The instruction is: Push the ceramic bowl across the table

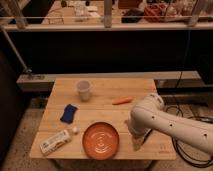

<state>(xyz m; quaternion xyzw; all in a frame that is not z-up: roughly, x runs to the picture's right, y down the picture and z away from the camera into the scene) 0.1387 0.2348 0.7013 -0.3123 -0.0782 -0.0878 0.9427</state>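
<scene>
The ceramic bowl [101,140], orange-red with concentric rings, sits near the front edge of the light wooden table [105,92], just left of centre. My white arm reaches in from the right. The gripper [136,142] hangs down just right of the bowl, close to its right rim, low over the tabletop. It does not touch the bowl.
A translucent white cup [83,90] stands at the back left. A carrot [122,100] lies right of centre. A blue cloth-like item [68,113] lies left, a white bottle with a white cap at the front left. Black cables [187,152] lie on the floor at right.
</scene>
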